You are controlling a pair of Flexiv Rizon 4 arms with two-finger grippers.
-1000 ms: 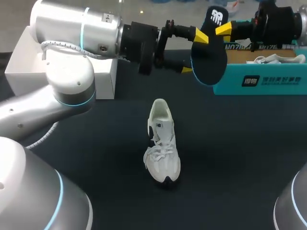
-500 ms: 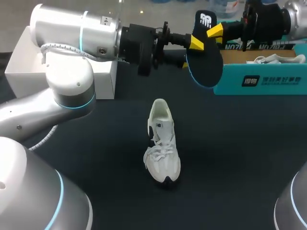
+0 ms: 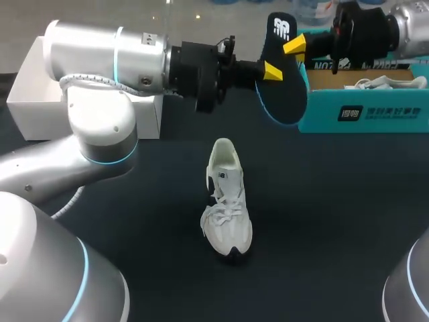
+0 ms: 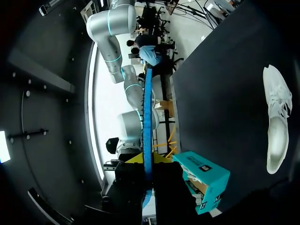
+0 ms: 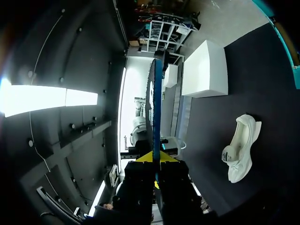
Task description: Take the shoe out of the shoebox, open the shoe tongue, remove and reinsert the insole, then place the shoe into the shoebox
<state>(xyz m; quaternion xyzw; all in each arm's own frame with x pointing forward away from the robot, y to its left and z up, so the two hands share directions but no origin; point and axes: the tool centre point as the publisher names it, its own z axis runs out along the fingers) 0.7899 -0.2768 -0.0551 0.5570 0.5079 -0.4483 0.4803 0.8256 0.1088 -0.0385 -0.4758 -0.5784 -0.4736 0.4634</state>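
A dark insole (image 3: 281,80) with a blue rim hangs in the air, upright, in front of the teal shoebox (image 3: 362,111). My right gripper (image 3: 295,45) is shut on its upper end. My left gripper (image 3: 268,69) has its fingers closed on the insole's left edge, lower down. In the left wrist view the insole (image 4: 148,117) runs edge-on out from between my left gripper's (image 4: 148,159) yellow tips. The right wrist view shows the insole (image 5: 157,108) likewise pinched in my right gripper (image 5: 157,157). The white shoe (image 3: 226,201) stands on the table's middle, toe toward the front.
A white box (image 3: 40,94) sits at the back left, behind my left arm. White laces of another shoe (image 3: 375,84) show inside the shoebox at the back right. Dark tabletop lies bare around the shoe (image 5: 241,145).
My left gripper has gone from wide open to shut on the insole. The insole, with both grippers, has shifted a little to the left. The shoe has not moved.
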